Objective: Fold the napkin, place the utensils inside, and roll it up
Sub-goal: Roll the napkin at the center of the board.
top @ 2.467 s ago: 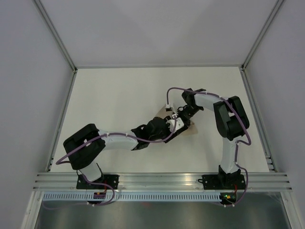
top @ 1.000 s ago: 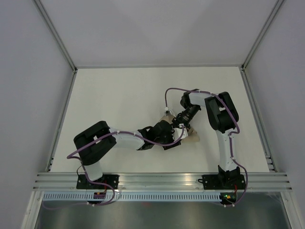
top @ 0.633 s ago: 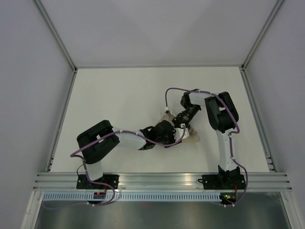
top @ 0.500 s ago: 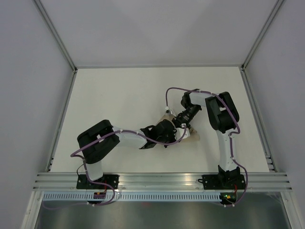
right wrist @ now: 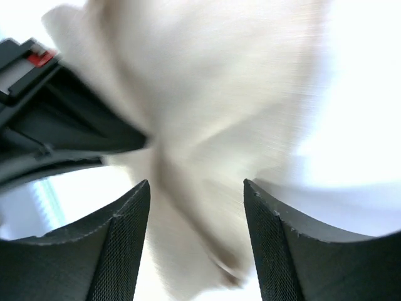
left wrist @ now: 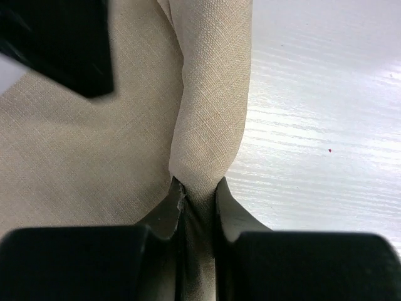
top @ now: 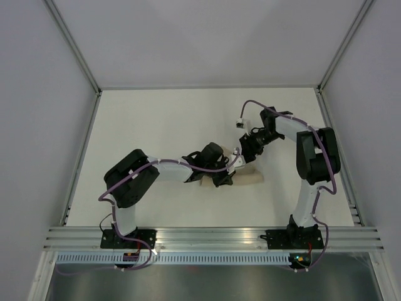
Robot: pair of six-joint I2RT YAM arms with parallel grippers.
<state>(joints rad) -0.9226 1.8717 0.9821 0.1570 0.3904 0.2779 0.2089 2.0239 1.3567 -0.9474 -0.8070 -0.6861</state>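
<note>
Pinching napkin (left wrist: 210,113) fold, left pincer (left wrist: 199,204) clear at wrist, grip hidden overhead

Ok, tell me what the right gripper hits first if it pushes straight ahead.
Most likely the napkin: it fills the view right ahead of the open right gripper, though blur hides the gap.

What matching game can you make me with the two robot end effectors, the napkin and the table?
Things:
1. left end effector
2. right end effector
3. napkin
4. table

States or colours:
A. white and shiny
B. tan woven cloth
C. open, with a wide gap between the fingers
D. pinched shut on a fold of cloth

Pairs: 1-D, 2-C, 3-B, 4-A
</note>
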